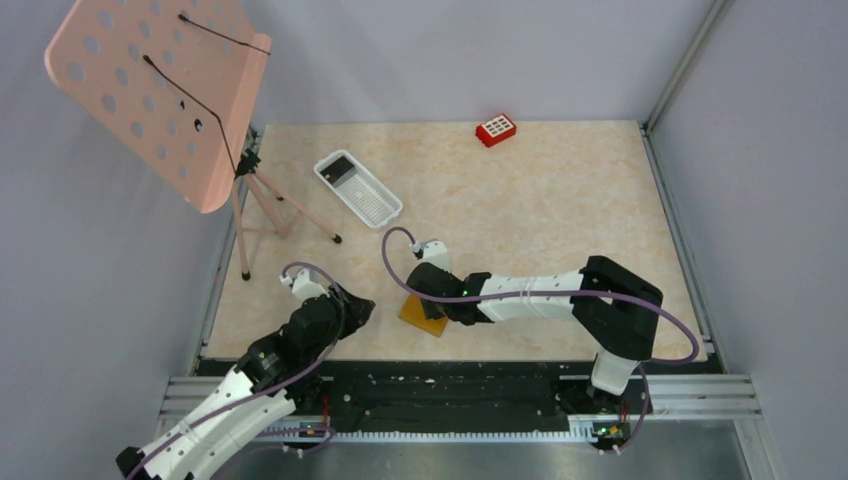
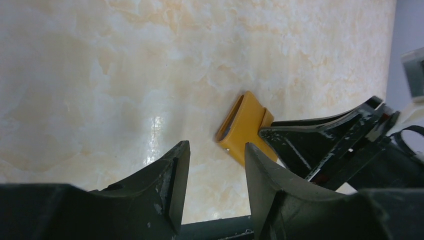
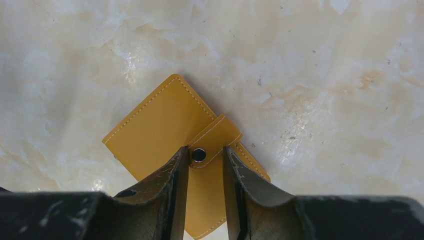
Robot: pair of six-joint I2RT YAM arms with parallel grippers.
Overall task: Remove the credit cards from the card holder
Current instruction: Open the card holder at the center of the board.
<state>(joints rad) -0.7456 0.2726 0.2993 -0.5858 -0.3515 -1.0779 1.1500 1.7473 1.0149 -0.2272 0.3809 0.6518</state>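
The card holder is a tan-yellow folder lying closed on the table near the front edge, its snap strap fastened. It also shows in the right wrist view and in the left wrist view. My right gripper hovers right over it, slightly open, one finger on each side of the snap strap. My left gripper is open and empty, just left of the holder, apart from it. No credit cards show at the holder. A dark flat card lies in the tray's far end.
A white oblong mesh tray lies at the back left. A pink perforated stand on a tripod is at the far left. A small red block is at the back. The table's front edge is just in front of the holder.
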